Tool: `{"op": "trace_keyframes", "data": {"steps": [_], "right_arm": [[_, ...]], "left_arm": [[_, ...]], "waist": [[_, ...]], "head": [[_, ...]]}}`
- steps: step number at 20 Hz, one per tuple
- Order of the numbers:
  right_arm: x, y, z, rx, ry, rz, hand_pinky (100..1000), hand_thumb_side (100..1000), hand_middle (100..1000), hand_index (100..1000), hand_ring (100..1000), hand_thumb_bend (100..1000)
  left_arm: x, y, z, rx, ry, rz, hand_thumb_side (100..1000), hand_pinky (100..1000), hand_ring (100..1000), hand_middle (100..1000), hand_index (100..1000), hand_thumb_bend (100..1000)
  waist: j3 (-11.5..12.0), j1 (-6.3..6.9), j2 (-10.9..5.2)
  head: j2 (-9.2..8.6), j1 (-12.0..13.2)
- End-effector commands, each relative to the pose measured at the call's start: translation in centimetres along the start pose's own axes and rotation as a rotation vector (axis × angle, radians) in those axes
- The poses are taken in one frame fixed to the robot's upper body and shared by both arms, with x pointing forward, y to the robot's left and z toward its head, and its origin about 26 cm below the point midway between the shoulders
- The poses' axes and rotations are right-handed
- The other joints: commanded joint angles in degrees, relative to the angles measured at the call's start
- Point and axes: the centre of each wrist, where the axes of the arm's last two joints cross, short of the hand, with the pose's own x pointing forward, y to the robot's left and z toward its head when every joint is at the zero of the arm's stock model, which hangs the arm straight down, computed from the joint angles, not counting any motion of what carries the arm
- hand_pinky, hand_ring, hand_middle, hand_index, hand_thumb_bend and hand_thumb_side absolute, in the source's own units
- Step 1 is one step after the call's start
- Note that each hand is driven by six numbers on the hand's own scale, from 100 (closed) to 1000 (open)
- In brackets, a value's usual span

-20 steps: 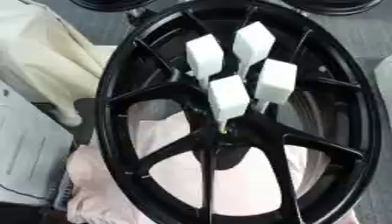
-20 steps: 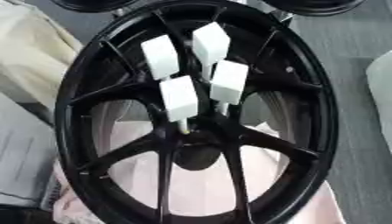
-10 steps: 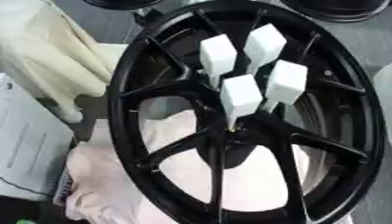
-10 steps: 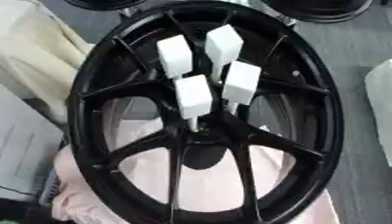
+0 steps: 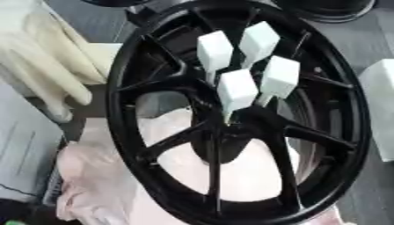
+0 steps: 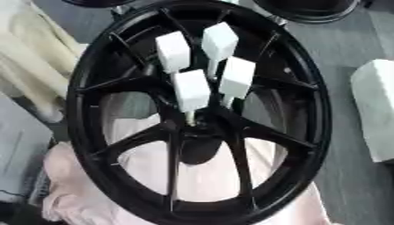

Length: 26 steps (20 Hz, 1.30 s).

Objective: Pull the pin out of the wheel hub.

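A black spoked wheel hub (image 5: 117,110) fills both views, lying tilted on pale pink cloth. Several white pins with blocky heads stand out of its centre. The nearest one (image 5: 236,90) rises from the hub middle on a thin stem. Another (image 5: 279,77) stands just to its right, and two more (image 5: 215,51) (image 5: 258,38) stand behind them. All the pins sit in the hub with nothing touching them. Neither of my hands shows in either view.
Pink cloth (image 5: 92,176) lies under the wheel's near side. Cream cloth (image 5: 46,57) is bunched at the left. A white block (image 6: 375,110) sits to the right on the grey floor. A dark round object (image 5: 327,9) lies beyond the wheel at the top.
The whole picture has shifted and tilted, so the camera has moved. The pins keep their places in the hub.
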Motion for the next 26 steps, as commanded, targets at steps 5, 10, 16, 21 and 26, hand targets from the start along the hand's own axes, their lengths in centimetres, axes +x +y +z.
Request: {"op": "trace_keyframes", "data": {"steps": [5, 10, 16, 21, 26], "right_arm": [[-1.8, 3.1, -5.8, 0.171, -0.108, -0.046, 814, 573, 762, 819, 777, 535], [-2.0, 4.2, -6.8, 0.197, -0.146, -0.070, 816, 567, 760, 817, 771, 539], [-0.2, 7.4, -10.2, 0.212, -0.234, -0.180, 812, 556, 754, 812, 764, 531], [1.3, 9.9, -12.6, 0.206, -0.259, -0.223, 786, 555, 716, 788, 724, 650], [3.8, 13.0, -13.4, 0.156, -0.250, -0.290, 778, 596, 710, 786, 718, 539]], "left_arm": [[-0.9, 0.8, 1.3, 0.097, 0.133, 0.010, 610, 570, 497, 492, 722, 369], [-1.4, 1.0, 2.0, 0.136, 0.163, 0.027, 600, 567, 494, 488, 720, 381], [-2.6, 1.1, 3.7, 0.223, 0.220, 0.049, 605, 566, 493, 485, 719, 384], [-2.9, 1.2, 4.1, 0.239, 0.233, 0.038, 609, 566, 493, 485, 718, 385], [-3.1, 1.3, 4.5, 0.245, 0.250, 0.029, 610, 567, 493, 485, 718, 386]], "waist": [[-1.71, 0.82, -3.04], [-1.92, 0.85, -3.85], [-3.54, 0.92, -5.05], [-4.56, 0.93, -5.35], [-4.85, 1.33, -5.83]], "head": [[1.26, 2.72], [2.33, 3.89], [2.79, 6.64], [2.79, 7.54], [2.79, 6.86]]}}
